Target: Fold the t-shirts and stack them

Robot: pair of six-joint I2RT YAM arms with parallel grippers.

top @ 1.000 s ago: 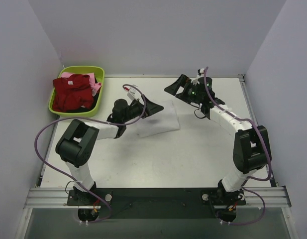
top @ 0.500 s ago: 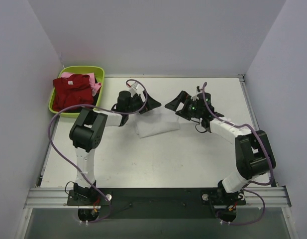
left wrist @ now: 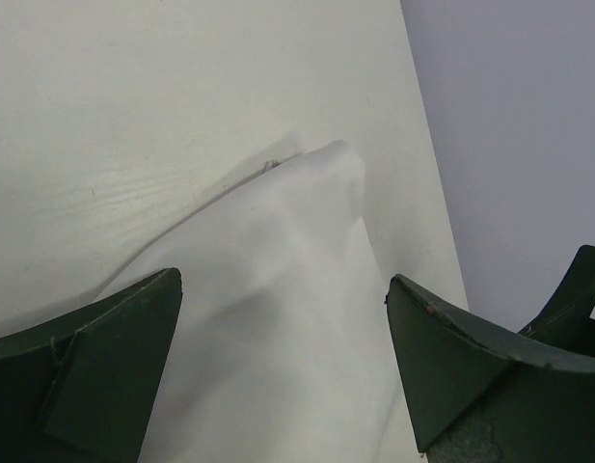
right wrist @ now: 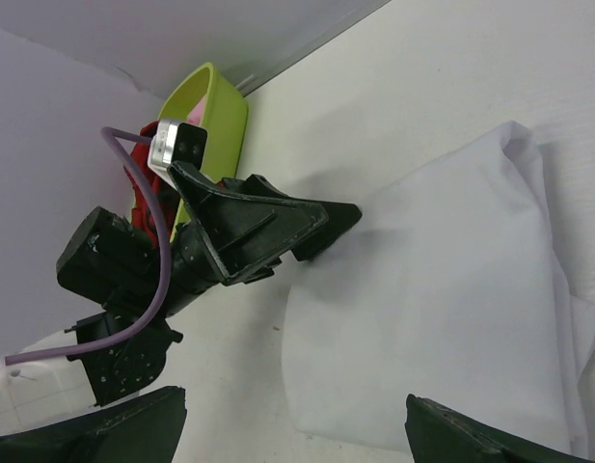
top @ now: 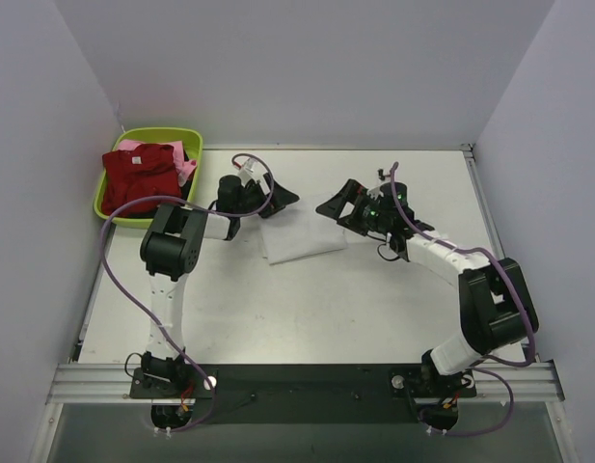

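A folded white t-shirt (top: 302, 236) lies flat on the table between the two arms. My left gripper (top: 278, 198) is open and low over its far left corner; in the left wrist view the white cloth (left wrist: 278, 309) lies between the spread fingers (left wrist: 104, 376). My right gripper (top: 334, 206) is open over the shirt's far right corner, and its wrist view shows the shirt (right wrist: 451, 299) with the left gripper (right wrist: 254, 227) at its far edge. A dark red t-shirt (top: 140, 179) and a pink one (top: 186, 169) lie crumpled in the basin.
The lime-green basin (top: 133, 214) stands at the table's back left, also in the right wrist view (right wrist: 220, 106). Purple cables loop off both arms. Grey walls enclose the table on three sides.
The left arm folded back, drawing its gripper left and away toward the shirt's far corner. The right gripper came down and nearer, from the back of the table to the shirt's right edge.
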